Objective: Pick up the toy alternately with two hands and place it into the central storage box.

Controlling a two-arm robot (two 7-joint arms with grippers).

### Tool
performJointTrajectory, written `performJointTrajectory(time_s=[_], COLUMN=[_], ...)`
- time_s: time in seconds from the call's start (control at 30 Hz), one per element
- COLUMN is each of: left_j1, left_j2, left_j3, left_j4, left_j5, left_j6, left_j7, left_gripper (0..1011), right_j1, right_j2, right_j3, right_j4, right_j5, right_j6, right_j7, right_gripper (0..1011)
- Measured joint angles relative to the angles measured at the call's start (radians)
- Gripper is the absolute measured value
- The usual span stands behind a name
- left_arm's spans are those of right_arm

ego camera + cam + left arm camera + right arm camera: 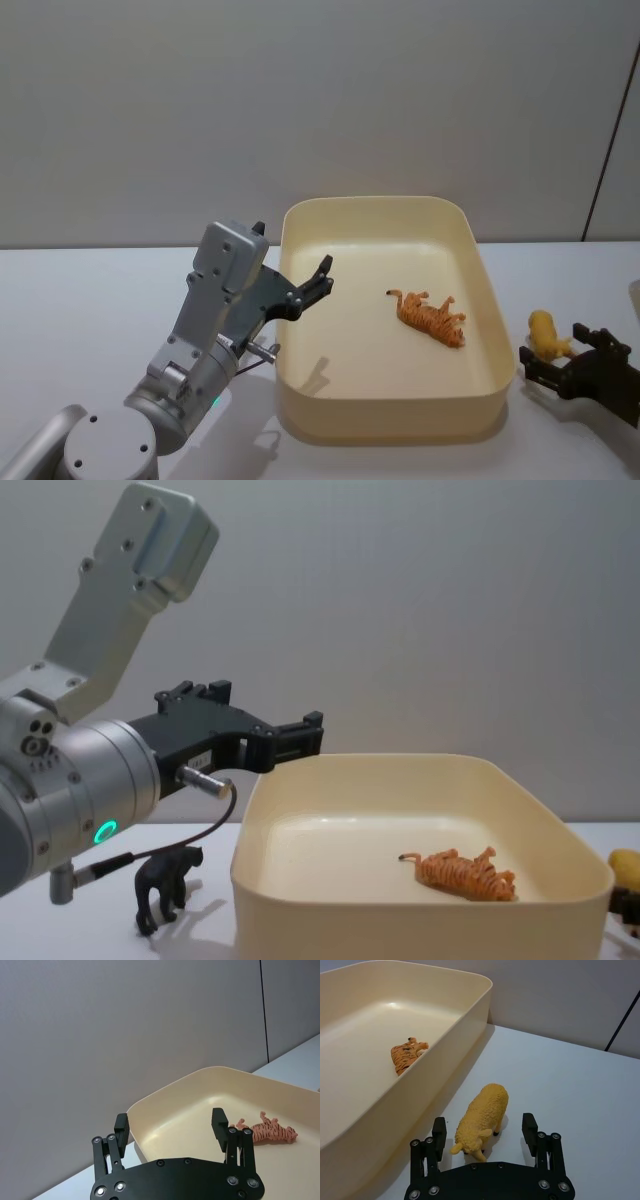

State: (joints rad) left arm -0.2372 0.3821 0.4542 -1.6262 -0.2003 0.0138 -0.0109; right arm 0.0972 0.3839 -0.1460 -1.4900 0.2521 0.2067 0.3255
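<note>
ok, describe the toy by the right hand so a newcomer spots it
Find the cream tub; outside its right wall, on the white table, a toy sheep stands between the open fingers of the right hand. It is woolly yellow, unlike the striped orange tiger inside the tub.

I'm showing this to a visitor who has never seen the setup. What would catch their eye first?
The big cream tub mid-table, with an orange tiger lying on its side inside. Right of it, a yellow sheep stands on the table between the fingers of the open right hand; the left hand, open and empty, hovers at the tub's left rim.
</note>
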Motion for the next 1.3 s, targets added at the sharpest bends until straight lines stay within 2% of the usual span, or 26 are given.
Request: performJointTrajectory(time_s=[0.07, 0.27, 0.7, 0.93, 1.3], left_j1=[0.000, 0.000, 0.000, 0.000, 0.000], left_j2=[0.000, 0.000, 0.000, 0.000, 0.000], left_j3=[0.000, 0.000, 0.000, 0.000, 0.000], left_j4=[0.000, 0.000, 0.000, 0.000, 0.000], left_j5=[0.000, 0.000, 0.000, 0.000, 0.000], left_j6=[0.000, 0.000, 0.000, 0.000, 0.000], left_j7=[0.000, 0.000, 0.000, 0.000, 0.000], left_gripper=[1002, 1002, 1001, 1002, 1001], right_j1=[0.005, 0.021, 0.033, 0.029, 0.029], right_j2=[-0.003, -0.013, -0.021, -0.020, -0.016], right_j3=[-0.002, -0.010, -0.016, -0.015, -0.002], right_j4=[0.007, 0.028, 0.044, 0.037, 0.008], right_j5=[-0.003, -0.014, -0.022, -0.017, -0.008], right_j6=[-0.001, -0.002, -0.005, -0.022, -0.096], right_j7=[-0.001, -0.003, -0.004, -0.009, -0.045], right_gripper=[922, 754, 331, 322, 322])
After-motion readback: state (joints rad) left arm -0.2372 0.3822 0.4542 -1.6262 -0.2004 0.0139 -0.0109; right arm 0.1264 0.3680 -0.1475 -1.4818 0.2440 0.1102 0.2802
